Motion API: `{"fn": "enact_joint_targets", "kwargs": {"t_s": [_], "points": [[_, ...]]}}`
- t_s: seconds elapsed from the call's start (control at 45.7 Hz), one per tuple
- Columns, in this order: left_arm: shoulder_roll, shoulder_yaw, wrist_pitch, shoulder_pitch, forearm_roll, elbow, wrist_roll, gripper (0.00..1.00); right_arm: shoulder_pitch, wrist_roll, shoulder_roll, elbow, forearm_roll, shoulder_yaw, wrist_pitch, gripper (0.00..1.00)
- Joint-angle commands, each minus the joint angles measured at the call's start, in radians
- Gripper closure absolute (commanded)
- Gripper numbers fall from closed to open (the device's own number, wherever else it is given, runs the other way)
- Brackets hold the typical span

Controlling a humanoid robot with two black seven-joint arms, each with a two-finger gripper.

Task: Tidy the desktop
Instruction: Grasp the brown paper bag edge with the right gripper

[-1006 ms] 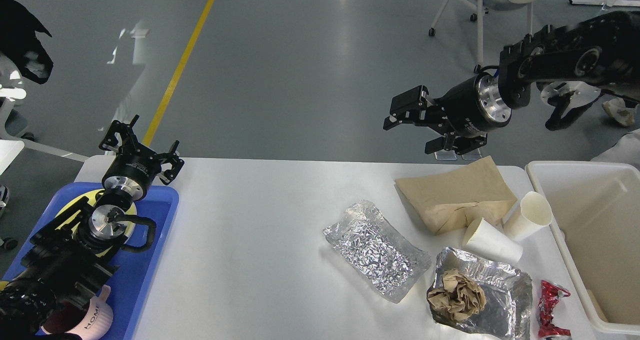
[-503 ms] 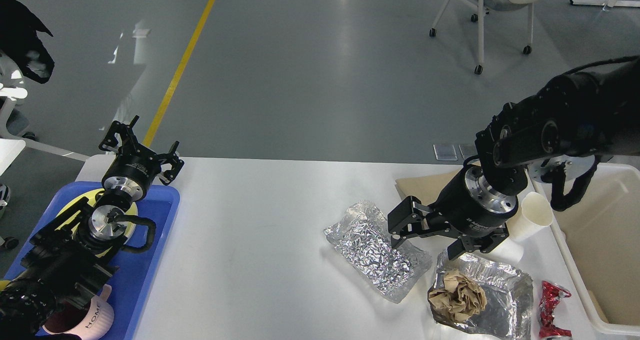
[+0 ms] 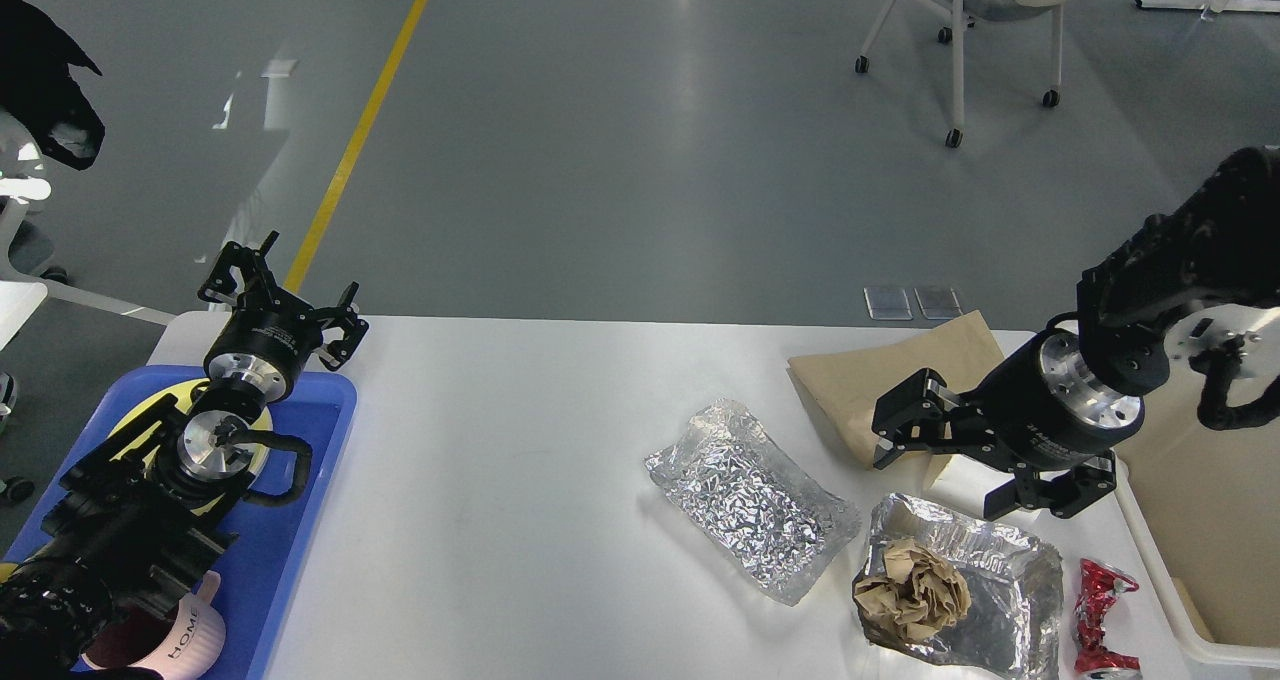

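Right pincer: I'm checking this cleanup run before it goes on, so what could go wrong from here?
1. The right pincer, open, hangs well above the brown paper bag; the arm hides whatever lies beneath it, so a grasp may miss or knock something over.
2. The foil tray holding crumpled paper lies just below; a sweep could tip it.
3. The crushed red can sits near the desktop edge and could be pushed off.

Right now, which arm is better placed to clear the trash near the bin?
Right. The right gripper hangs open over the brown paper bag, beside the cream bin; the left gripper sits far off above the blue tray.
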Motion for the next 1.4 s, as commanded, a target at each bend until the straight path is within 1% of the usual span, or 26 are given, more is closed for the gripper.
{"fn": "enact_joint_targets", "kwargs": {"t_s": [0.0, 0.175, 0.241, 0.372, 0.481, 0.547, 0.612, 0.722, 0.809, 1.006, 1.072, 1.137, 1.181, 1.203, 1.225, 1.247, 1.291, 1.334, 1.378], "points": [[0.0, -0.003, 0.0, 0.001, 0.002, 0.0, -0.002, 0.02, 0.0, 0.005, 0.001, -0.002, 0.042, -0.001, -0.011, 0.0], [0.002, -0.006, 0.0, 0.008, 0.002, 0.0, 0.0, 0.02, 0.0, 0.007, -0.003, -0.005, 0.051, -0.004, -0.054, 0.0], [0.0, -0.011, 0.0, 0.011, 0.002, -0.001, -0.002, 0.02, 0.0, 0.007, -0.004, -0.006, 0.059, -0.004, -0.087, 0.0], [-0.002, -0.06, -0.002, 0.028, -0.003, -0.003, 0.0, 0.02, -0.007, 0.007, -0.006, -0.009, 0.073, 0.004, -0.121, 0.0], [-0.005, -0.067, -0.002, 0.028, -0.004, -0.001, 0.0, 0.02, -0.048, 0.005, -0.018, -0.034, 0.136, 0.002, -0.164, 0.0], [-0.006, -0.069, -0.002, 0.028, -0.004, -0.001, 0.0, 0.02, -0.109, 0.004, -0.03, -0.077, 0.176, 0.005, -0.219, 0.0], [-0.006, -0.067, -0.002, 0.028, -0.004, -0.001, 0.0, 0.02, -0.177, 0.004, -0.035, -0.133, 0.199, 0.011, -0.27, 0.0], [-0.006, -0.067, -0.002, 0.026, -0.004, -0.001, 0.0, 0.02, -0.312, 0.002, -0.032, -0.253, 0.202, 0.014, -0.295, 0.0], [-0.008, -0.067, -0.002, 0.028, -0.004, -0.001, 0.0, 0.02, -0.407, 0.001, -0.033, -0.368, 0.203, 0.025, -0.296, 0.0], [-0.008, -0.067, -0.002, 0.026, -0.004, -0.001, 0.0, 0.02, -0.614, -0.002, -0.035, -0.705, 0.208, 0.04, -0.287, 0.0], [-0.008, -0.067, -0.002, 0.026, -0.004, -0.001, 0.0, 0.02, -0.677, -0.008, -0.033, -0.791, 0.208, 0.045, -0.282, 0.0], [-0.008, -0.067, -0.002, 0.026, -0.004, -0.001, 0.0, 0.02, -0.72, -0.031, -0.033, -0.85, 0.208, 0.045, -0.279, 0.0], [-0.008, -0.067, -0.002, 0.026, -0.004, -0.001, 0.0, 0.02, -0.743, -0.066, -0.032, -0.873, 0.206, 0.045, -0.278, 0.0], [-0.008, -0.067, -0.002, 0.026, -0.004, -0.001, 0.0, 0.02, -0.755, -0.095, -0.032, -0.88, 0.206, 0.047, -0.278, 0.0], [-0.008, -0.067, -0.002, 0.026, -0.004, -0.001, 0.0, 0.02, -0.772, -0.14, -0.032, -0.893, 0.208, 0.05, -0.278, 0.0], [-0.008, -0.067, -0.002, 0.026, -0.004, -0.001, 0.0, 0.02, -0.783, -0.169, -0.032, -0.902, 0.208, 0.051, -0.279, 0.0], [-0.008, -0.067, -0.002, 0.028, -0.004, -0.001, 0.0, 0.02, -0.803, -0.212, -0.033, -0.926, 0.209, 0.06, -0.279, 0.0], [-0.008, -0.067, -0.002, 0.026, -0.004, -0.001, 0.0, 0.02, -0.829, -0.237, -0.033, -0.954, 0.212, 0.079, -0.279, 0.0], [-0.008, -0.067, -0.002, 0.026, -0.004, -0.001, 0.0, 0.02, -0.855, -0.246, -0.033, -0.979, 0.216, 0.1, -0.284, 0.0]]}}
